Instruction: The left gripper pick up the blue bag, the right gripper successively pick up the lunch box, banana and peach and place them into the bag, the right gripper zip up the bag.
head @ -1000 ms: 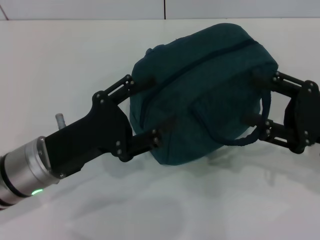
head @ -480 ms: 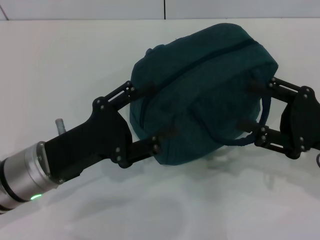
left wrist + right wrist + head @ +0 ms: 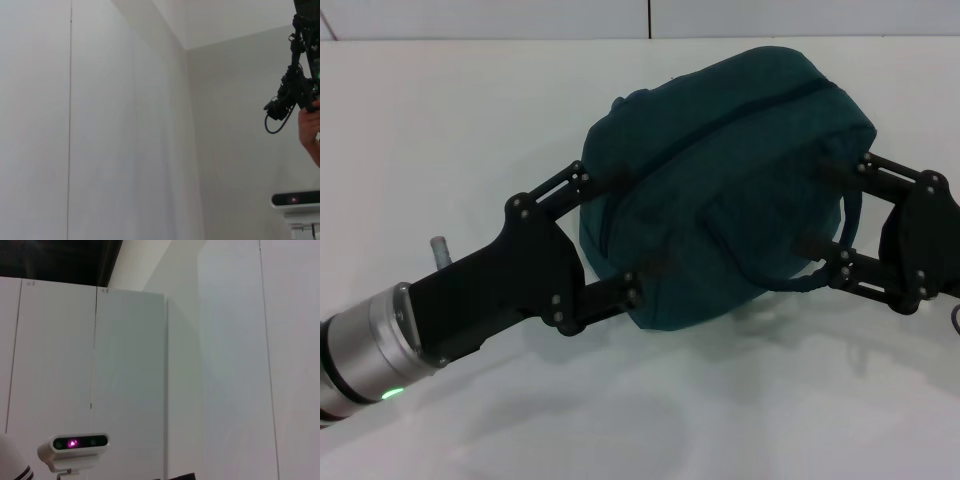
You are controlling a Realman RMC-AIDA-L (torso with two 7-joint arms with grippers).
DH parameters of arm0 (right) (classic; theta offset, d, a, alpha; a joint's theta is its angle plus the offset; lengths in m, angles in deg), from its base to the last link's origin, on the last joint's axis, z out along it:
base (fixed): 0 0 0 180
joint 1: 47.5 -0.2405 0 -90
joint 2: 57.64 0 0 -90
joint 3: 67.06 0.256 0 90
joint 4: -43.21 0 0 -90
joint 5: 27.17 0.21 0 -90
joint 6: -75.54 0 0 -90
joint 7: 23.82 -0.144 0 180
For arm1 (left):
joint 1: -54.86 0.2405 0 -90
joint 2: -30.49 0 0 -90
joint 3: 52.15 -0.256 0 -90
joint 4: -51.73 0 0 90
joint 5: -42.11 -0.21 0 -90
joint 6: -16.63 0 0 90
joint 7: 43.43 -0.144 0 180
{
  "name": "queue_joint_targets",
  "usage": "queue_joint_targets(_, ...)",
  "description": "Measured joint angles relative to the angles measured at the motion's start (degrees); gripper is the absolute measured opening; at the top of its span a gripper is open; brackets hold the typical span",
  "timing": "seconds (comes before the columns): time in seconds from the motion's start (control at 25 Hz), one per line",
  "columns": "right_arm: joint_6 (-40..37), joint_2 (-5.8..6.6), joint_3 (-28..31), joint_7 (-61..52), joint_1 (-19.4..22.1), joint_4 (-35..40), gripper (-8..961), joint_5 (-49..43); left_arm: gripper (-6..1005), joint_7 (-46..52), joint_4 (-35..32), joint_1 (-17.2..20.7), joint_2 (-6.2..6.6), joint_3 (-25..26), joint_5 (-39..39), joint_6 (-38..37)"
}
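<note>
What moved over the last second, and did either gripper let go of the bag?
The left gripper shifted slightly down and the right gripper edged downward. Neither let go: both were already open, over its ends. The bag barely moved.

The blue bag (image 3: 720, 185) is hemmed by the left end effector (image 3: 638, 227) and right end effector (image 3: 817, 208); the table (image 3: 440, 130) lies open around them.

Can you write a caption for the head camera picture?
Two claws, left and right, hover open over a zipped blue bag.
</note>
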Motion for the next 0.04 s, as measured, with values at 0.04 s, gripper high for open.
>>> queue_joint_targets(0.04, 0.0, -0.03, 0.0, 0.0, 0.0, 0.0, 667, 0.1, 785, 0.0, 0.0, 0.0, 0.0, 0.0, 0.0, 0.0)
